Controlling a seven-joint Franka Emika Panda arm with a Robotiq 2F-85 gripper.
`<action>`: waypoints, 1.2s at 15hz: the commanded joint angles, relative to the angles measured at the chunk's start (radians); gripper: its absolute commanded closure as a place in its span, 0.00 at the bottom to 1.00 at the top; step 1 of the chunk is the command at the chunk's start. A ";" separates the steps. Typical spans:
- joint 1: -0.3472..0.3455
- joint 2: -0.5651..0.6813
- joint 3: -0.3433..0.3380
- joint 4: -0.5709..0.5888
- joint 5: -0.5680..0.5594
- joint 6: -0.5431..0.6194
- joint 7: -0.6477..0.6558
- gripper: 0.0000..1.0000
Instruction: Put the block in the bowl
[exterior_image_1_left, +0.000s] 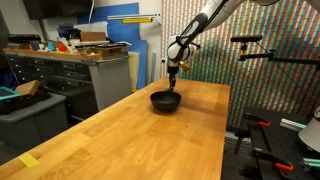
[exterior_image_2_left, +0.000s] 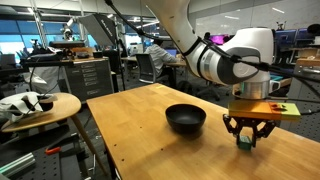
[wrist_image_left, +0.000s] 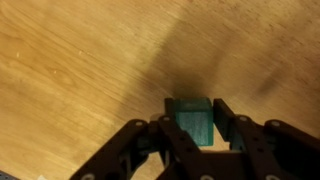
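A small teal-green block (wrist_image_left: 193, 122) sits between my gripper's (wrist_image_left: 195, 106) two black fingers in the wrist view, and both fingers press its sides. In an exterior view the gripper (exterior_image_2_left: 247, 137) points down with the block (exterior_image_2_left: 243, 143) at its tips, at or just above the wooden table, to the right of the bowl. The black glossy bowl (exterior_image_2_left: 185, 118) stands empty on the table, about a bowl's width from the gripper. In an exterior view the gripper (exterior_image_1_left: 173, 73) hangs just behind the bowl (exterior_image_1_left: 166, 100).
The long wooden table (exterior_image_1_left: 130, 135) has a yellow tape mark (exterior_image_1_left: 29, 160) at its near corner. A round side table (exterior_image_2_left: 40, 108) with clutter stands beside it. Workbenches and cabinets (exterior_image_1_left: 70, 70) line the room's edge.
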 joint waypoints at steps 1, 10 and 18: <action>-0.017 0.014 0.022 0.044 0.022 -0.038 -0.025 0.82; 0.003 -0.084 0.030 -0.004 0.027 -0.035 -0.010 0.82; 0.102 -0.214 0.021 -0.080 0.003 -0.053 0.056 0.82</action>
